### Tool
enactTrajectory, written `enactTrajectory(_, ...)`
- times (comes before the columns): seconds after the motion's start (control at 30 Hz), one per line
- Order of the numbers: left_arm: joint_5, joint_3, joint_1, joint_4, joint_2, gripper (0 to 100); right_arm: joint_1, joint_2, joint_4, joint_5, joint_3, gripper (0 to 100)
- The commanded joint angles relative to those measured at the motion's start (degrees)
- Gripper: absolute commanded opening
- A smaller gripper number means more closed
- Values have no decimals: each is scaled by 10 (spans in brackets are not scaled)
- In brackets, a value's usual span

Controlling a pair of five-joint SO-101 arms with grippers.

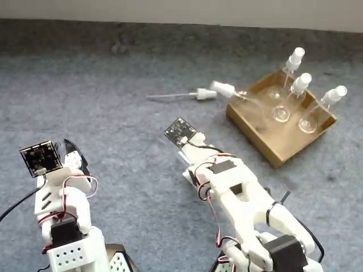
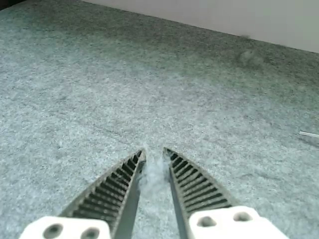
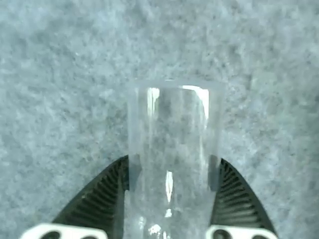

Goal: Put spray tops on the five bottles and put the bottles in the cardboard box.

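My right gripper (image 3: 172,162) is opening around a clear plastic bottle (image 3: 172,124) with no top, low over the grey carpet. In the high view the right arm (image 1: 227,181) stands mid-table, short of the cardboard box (image 1: 266,141). A loose white spray top (image 1: 203,94) with a long thin tube lies on the carpet left of the box. Several capped bottles are in the box: three upright (image 1: 299,84) and one (image 1: 227,90) leaning over its left corner. My left gripper (image 2: 154,152) hovers over bare carpet at the near left, its fingers slightly parted and holding nothing.
Grey carpet (image 1: 113,113) covers the whole table, with a pale wall edge along the far side. The tip of the spray top's tube (image 2: 309,133) shows far off in the left wrist view. Open carpet lies between the two arms and toward the far left.
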Motion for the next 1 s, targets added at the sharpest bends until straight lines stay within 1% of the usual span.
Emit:
enactTrajectory(0.0, 3, 12, 19, -10, -2, 7, -3, 0, -10, -1, -28, 253)
enactTrajectory(0.13, 3, 12, 19, -10, -2, 7, -3, 0, -9, 0, -29, 322)
enactTrajectory(0.27, 3, 12, 19, -10, -2, 7, -3, -1, -7, 4, -29, 326)
enactTrajectory(0.4, 3, 12, 19, -10, -2, 7, -4, -10, 54, 51, -52, 327)
enactTrajectory(0.57, 3, 12, 19, -10, -2, 7, -3, -79, 149, 52, -101, 327)
enactTrajectory(0.67, 3, 12, 19, -10, -2, 7, -3, -135, 180, 50, -112, 326)
enactTrajectory(0.7, 3, 12, 19, -10, -2, 7, -3, -153, 185, 39, -113, 325)
enactTrajectory(0.83, 3, 12, 19, -10, -2, 7, -3, -207, 188, -65, -109, 317)
enactTrajectory(0.9, 3, 12, 19, -10, -2, 7, -3, -218, 189, -102, -109, 270)
enactTrajectory(0.97, 3, 12, 19, -10, -2, 7, -3, -219, 189, -129, -109, 190)
